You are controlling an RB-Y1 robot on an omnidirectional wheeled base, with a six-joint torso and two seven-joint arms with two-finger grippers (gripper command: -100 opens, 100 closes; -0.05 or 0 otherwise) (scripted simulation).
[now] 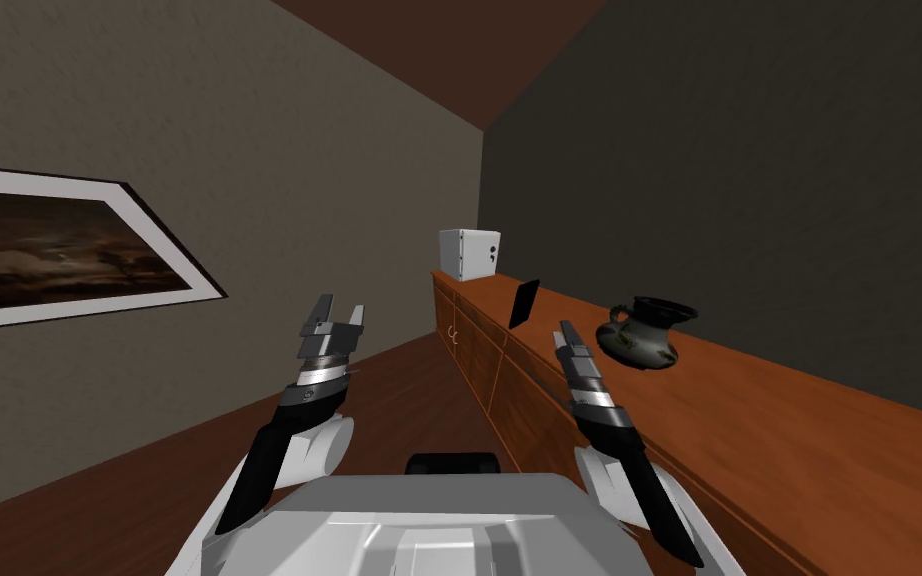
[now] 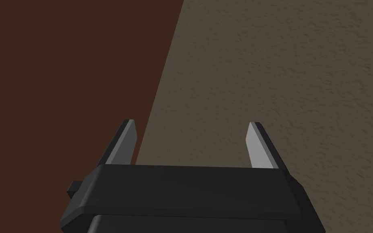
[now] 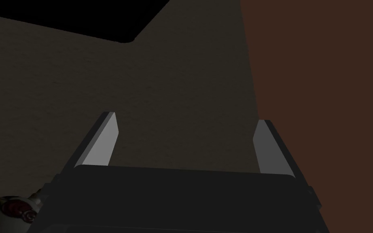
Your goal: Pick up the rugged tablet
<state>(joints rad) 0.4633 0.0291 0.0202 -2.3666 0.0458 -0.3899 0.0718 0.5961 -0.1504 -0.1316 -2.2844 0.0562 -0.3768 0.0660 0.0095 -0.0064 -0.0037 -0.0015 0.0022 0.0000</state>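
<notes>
Black, thin and slab-shaped, the rugged tablet [image 1: 524, 303] stands tilted on its edge near the front edge of the long brown wooden sideboard's top [image 1: 799, 430]. Beyond it, a white cube-shaped box [image 1: 469, 254] sits at the top's far end. A dark, flower-patterned jug [image 1: 644, 333] stands nearer us, farther back from the front edge. Our right gripper [image 1: 561, 333] hovers by the front edge, apart from the tablet, its fingers [image 3: 104, 141] spread wide and empty. Our left gripper [image 1: 340, 308] hangs over the brown floor [image 1: 99, 480], well apart from the sideboard, its fingers [image 2: 258, 145] equally spread, holding nothing.
</notes>
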